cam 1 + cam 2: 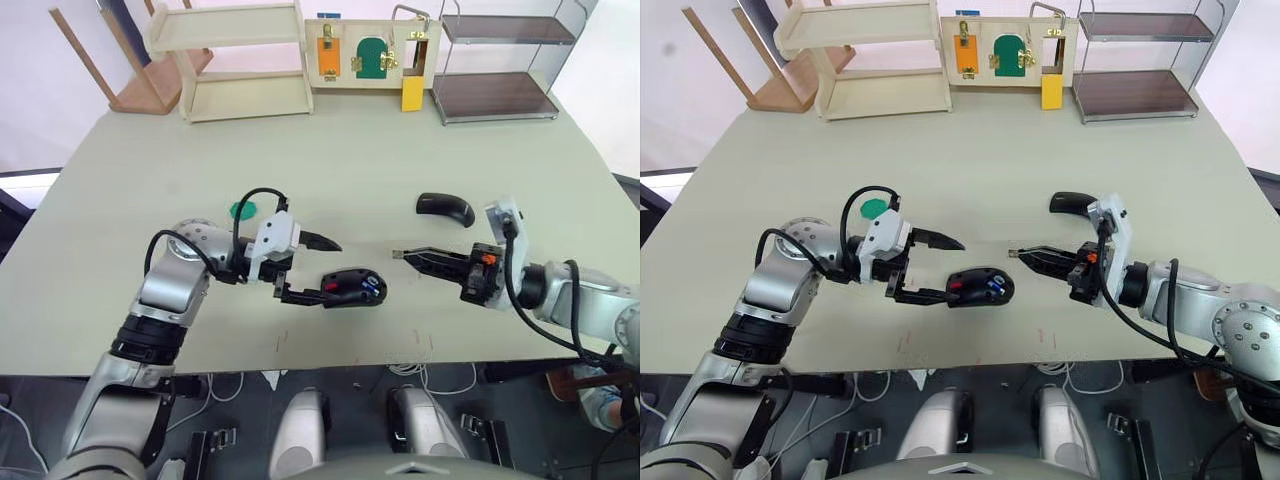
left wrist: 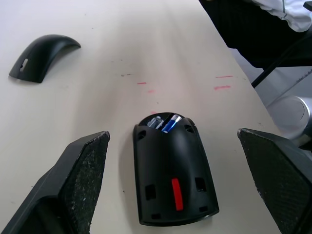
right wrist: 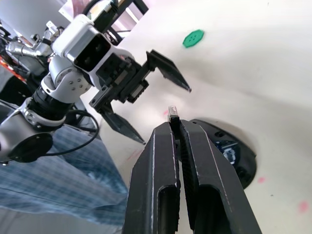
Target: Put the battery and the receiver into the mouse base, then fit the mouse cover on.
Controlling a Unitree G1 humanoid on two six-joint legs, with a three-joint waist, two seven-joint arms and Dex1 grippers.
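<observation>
- The mouse base (image 1: 352,288) lies inner side up near the front edge of the bench (image 1: 330,160), its red part showing.
- The battery (image 2: 170,124) already sits in its slot at the end of the base that faces my right arm, so I judge the battery step done.
- My left claw (image 1: 318,268) is spread wide; one finger lies along the base's side at about 9 o'clock, the other hangs above, and it grips nothing.
- My right claw (image 1: 420,260) is clenched on the receiver (image 1: 397,253), a small metal-tipped piece poking from the fingertips, at 3 o'clock of the base and a little apart from it.
- The step in hand is, I judge, seating the receiver: next I must line its tip with the pocket beside the battery and push in gently, while the left claw steadies the base.
- The mouse cover (image 1: 445,208) lies on the bench at about 1 o'clock of the base, untouched, waiting for the last step.
</observation>
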